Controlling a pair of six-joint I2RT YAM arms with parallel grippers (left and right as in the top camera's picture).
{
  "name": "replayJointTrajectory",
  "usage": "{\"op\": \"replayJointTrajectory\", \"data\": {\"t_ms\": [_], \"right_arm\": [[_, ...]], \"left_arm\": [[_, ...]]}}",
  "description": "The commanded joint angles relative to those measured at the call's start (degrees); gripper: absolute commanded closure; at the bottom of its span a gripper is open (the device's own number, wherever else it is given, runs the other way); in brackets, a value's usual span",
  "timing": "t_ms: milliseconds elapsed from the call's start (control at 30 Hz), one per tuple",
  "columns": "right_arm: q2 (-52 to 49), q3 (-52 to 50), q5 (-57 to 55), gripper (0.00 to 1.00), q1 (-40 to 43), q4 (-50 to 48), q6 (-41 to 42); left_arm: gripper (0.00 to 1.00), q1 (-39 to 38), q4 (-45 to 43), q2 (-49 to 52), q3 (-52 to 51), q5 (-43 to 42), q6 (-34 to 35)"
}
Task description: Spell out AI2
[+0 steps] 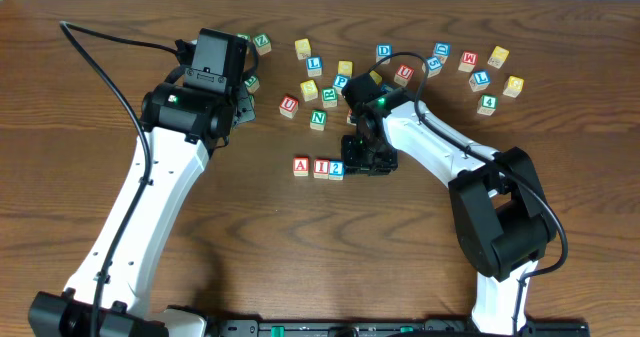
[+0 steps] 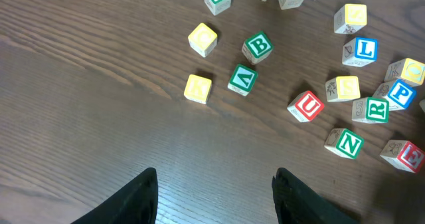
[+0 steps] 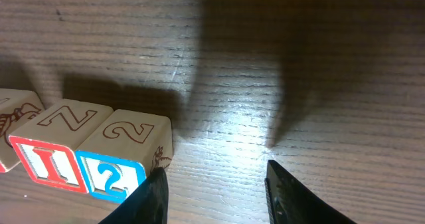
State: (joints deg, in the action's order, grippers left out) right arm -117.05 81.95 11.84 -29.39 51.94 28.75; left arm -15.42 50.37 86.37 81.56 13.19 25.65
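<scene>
– Where are the letters sitting right now?

– Out on the bare middle of the table (image 1: 250, 227), lying in one row: the A cube (image 1: 301, 166), then the I cube (image 1: 321, 168), then the 2 cube (image 1: 337, 169), the last two touching, the A a little apart. They're reading AI2 from here, so I'm judging the spelling as good as done.

– Are the arms holding anything?

– No. The right pincer (image 3: 216, 176) is hanging just beside the 2 cube, on the side away from the I, jaws parted with only wood grain showing between them. One finger is looking very close to the cube's corner; whether it's touching, I can't tell. The left pincer (image 2: 214, 177) is waiting well apart, near the loose cubes (image 1: 318, 118), also spread and carrying nothing.

– If one needed straightening, how would it be behaving?

– I'm guessing light and stiff: little wooden blocks, nothing to crush. The faces are looking smooth and painted, so a weak pinch might be letting one slip or twist.

– Where would you be taking hold?

– From above, on two flat opposite sides, squarely at the middle. In the row, the sides facing the neighbours are being blocked, so the front and back faces are the ones lying free.

– Any risk?

– Being so light, a brushing finger could be shoving the 2 out of line and taking the I along.
</scene>
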Motion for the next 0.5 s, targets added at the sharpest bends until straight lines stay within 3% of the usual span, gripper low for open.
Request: {"op": "replayJointTrajectory", "data": {"t_ms": [0, 467], "right_arm": [[-0.4, -0.3, 0.6, 0.58, -0.3, -0.4, 1.0], [0.8, 1.7, 1.2, 0.6, 2.2, 0.5, -1.6]], "left_arm": [[0.45, 0.2, 0.2, 1.0, -0.7, -0.7, 0.1], [0.45, 0.2, 4.9, 1.4, -0.7, -2.7, 0.1]]}}
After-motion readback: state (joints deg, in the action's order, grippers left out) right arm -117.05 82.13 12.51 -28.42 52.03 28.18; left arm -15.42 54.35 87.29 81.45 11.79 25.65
